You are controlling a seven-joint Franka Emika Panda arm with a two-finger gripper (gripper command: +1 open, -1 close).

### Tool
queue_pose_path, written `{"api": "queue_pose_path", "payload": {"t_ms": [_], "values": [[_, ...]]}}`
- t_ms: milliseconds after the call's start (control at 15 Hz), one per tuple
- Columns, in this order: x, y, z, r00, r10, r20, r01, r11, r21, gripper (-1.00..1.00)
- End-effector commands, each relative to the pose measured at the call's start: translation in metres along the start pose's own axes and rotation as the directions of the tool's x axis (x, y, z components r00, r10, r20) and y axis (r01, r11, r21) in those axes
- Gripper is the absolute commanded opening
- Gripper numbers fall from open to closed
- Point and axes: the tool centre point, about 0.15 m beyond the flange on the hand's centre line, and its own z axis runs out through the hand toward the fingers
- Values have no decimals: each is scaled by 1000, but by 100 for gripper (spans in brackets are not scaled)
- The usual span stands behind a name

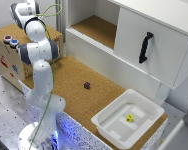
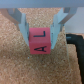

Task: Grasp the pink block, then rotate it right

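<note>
In the wrist view a pink block [image 2: 41, 40] with black letters on its face is held above the cork between my gripper's [image 2: 41, 43] two fingers [image 2: 23, 26]. The fingers press against its two sides. In the exterior view a tiny dark pinkish-purple cube [image 1: 87, 85] lies on the cork table [image 1: 69, 80]. There the arm [image 1: 40, 50] stands at the exterior view's left and rises out of the picture. My gripper itself does not show in that view.
A white bin [image 1: 108, 125] at the table's near corner holds a tiny yellow cube [image 1: 129, 118]. A white cabinet with a black handle [image 1: 145, 47] stands behind. A wooden box [image 1: 9, 60] stands by the arm. A black object [image 2: 76, 47] lies beside the gripper.
</note>
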Motion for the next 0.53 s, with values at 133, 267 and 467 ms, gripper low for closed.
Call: {"api": "queue_pose_path", "payload": {"t_ms": [133, 267, 467], "values": [[29, 1, 10, 982, 190, 6, -190, 981, 30, 100], [25, 8, -1, 978, 207, -7, -206, 976, 64, 100], [20, 12, -11, 979, 205, -20, -202, 975, 87, 100]]}}
